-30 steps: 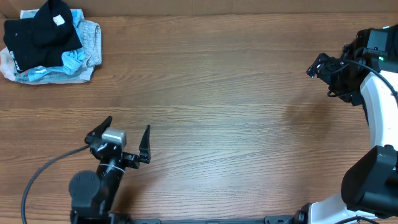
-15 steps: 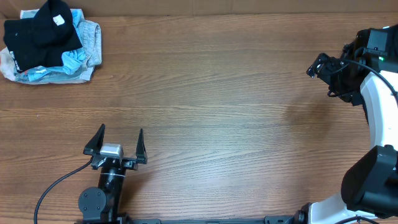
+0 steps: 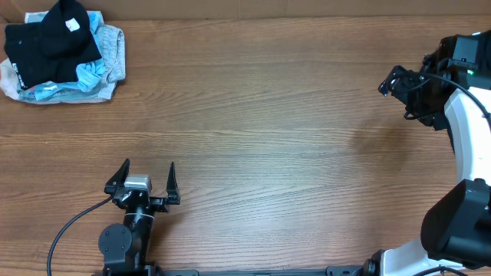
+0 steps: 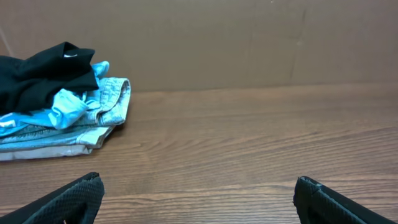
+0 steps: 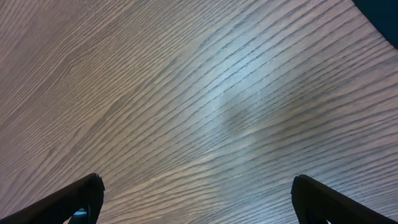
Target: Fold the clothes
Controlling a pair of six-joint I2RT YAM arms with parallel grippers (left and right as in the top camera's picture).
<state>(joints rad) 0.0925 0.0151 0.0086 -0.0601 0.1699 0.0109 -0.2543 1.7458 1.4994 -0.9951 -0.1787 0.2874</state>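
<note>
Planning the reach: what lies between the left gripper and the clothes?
Only bare brown wooden table, in the overhead view, between left gripper and crumpled black T-shirt.

table: wood-grain top (image 3: 268, 115)
far left: pale denim garment (image 3: 115, 42) and light-blue cloth (image 3: 90, 74), heaped together
far edge: brown cardboard wall (image 4: 217, 43)

The black T-shirt (image 3: 50, 38) lies crumpled over a heap of pale blue and denim garments (image 3: 103, 61) and covers most of them, so the number of pieces underneath cannot be told. Its white label (image 3: 72, 24) is too small to read, and in the left wrist view the heap runs off the left edge. Of the left gripper (image 4: 198, 183) and the right gripper (image 5: 196, 186), the wrist views show only dark fingertips cut off at the bottom corners. The right arm (image 3: 460, 115) is cropped by the overhead picture's right edge, and a dark shape (image 5: 382, 12) in the right wrist view's top corner is too cropped to name.
</note>
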